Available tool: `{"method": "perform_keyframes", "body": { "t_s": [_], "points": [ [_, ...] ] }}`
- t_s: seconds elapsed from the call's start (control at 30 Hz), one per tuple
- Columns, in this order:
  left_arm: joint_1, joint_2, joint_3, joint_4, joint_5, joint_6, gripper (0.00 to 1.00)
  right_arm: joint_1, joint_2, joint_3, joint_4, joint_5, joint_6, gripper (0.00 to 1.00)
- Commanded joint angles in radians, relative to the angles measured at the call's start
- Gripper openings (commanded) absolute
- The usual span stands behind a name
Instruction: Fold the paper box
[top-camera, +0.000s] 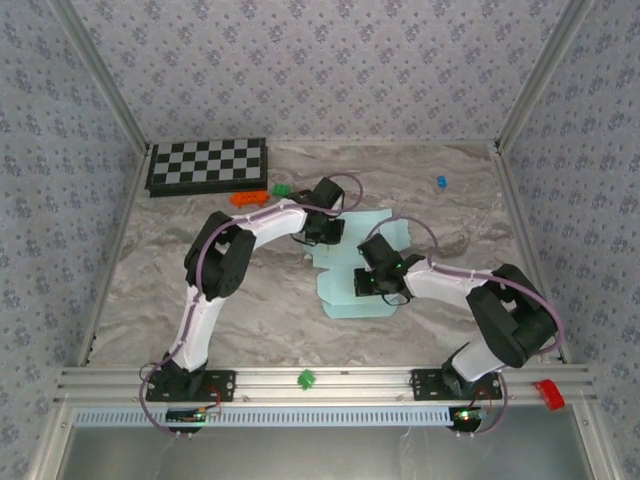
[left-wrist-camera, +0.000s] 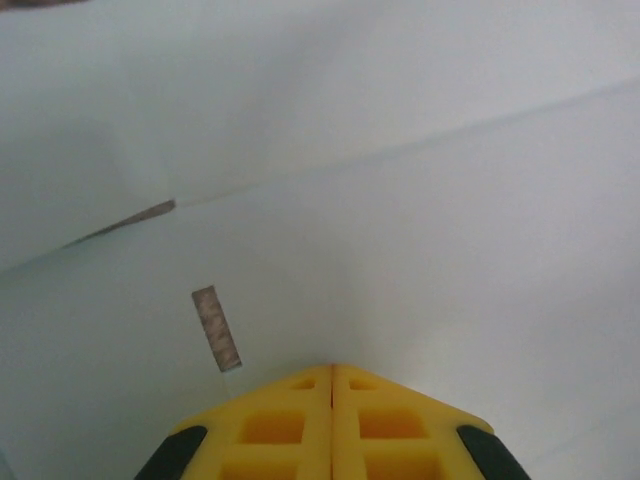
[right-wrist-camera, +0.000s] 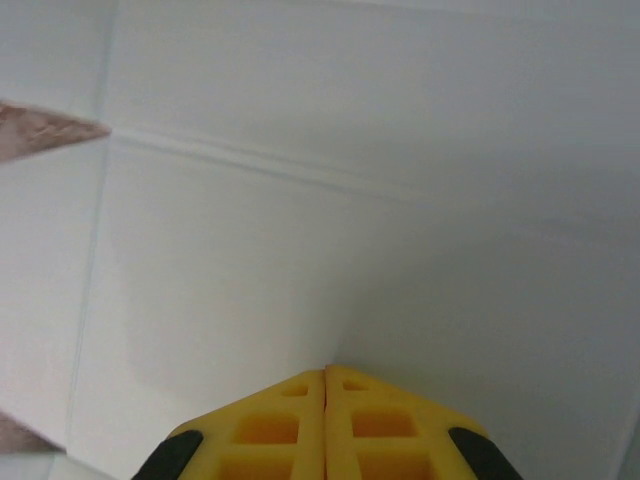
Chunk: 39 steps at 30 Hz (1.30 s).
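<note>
1. Pale mint-blue thin card sheet, the paper box (top-camera: 345, 300), lies flat, approx. mid tabletop (top-camera: 160, 300), well apart from every edge. It is not yet folded; flaps & tabs spread out twd the far side.
2. Left gripper (top-camera: 322, 235) sits over the sheet's far-left part. In the wrist view the left gripper (left-wrist-camera: 332, 372) has both yellow fingers closed tight together w/ nothing between them, tips at the card (left-wrist-camera: 450, 200).
3. Right gripper (top-camera: 375, 272) is over the sheet's middle. In its wrist view the right gripper (right-wrist-camera: 326, 372) is likewise closed flat & empty, tips at the card (right-wrist-camera: 300, 250).
4. Why closed: prob. used as blunt pushers, one pinning a panel while the other works a crease. Can't confirm actual contact, as the views are too close.
5. Card is smooth & matte w/ scored crease lines. A narrow die-cut slot (left-wrist-camera: 217, 328) shows marble-pattern tabletop through it. The sheet looks light, so it is likely to slide or buckle unless pinned.
6. Black-and-white checkered board (top-camera: 207, 165) sits at the far-left corner. An orange block (top-camera: 247, 197) & a green block (top-camera: 281, 188) are just beside it, & a small blue piece (top-camera: 441, 181) is nr the far edge. All are clear of the sheet.
</note>
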<state>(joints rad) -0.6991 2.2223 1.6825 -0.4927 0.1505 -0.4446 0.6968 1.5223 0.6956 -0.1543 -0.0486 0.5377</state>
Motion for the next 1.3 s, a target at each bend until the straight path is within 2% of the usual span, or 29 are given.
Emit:
{"method": "perform_keyframes", "body": {
  "t_s": [0.0,0.27,0.53,0.73,1.03,1.27],
  "points": [
    [0.004,0.047,0.039,-0.064,0.071,0.044,0.09,0.035,0.041,0.001,-0.019,-0.016,0.06,0.08],
    [0.01,-0.053,0.053,-0.089,0.069,0.037,0.14,0.031,-0.056,0.073,-0.104,0.048,0.048,0.08],
    [0.034,-0.127,0.093,-0.095,0.07,0.004,0.19,-0.119,-0.032,0.119,-0.049,0.001,-0.014,0.08],
    [0.049,-0.079,0.177,-0.145,-0.008,-0.017,0.26,-0.198,0.072,0.185,0.006,-0.082,-0.019,0.07],
    [0.06,0.077,0.382,-0.258,-0.104,-0.003,0.37,-0.216,0.187,0.215,0.05,-0.071,0.002,0.05],
    [0.072,0.115,0.407,-0.268,-0.136,-0.003,0.46,-0.221,0.235,0.211,0.059,-0.061,0.01,0.04]
  ]
}}
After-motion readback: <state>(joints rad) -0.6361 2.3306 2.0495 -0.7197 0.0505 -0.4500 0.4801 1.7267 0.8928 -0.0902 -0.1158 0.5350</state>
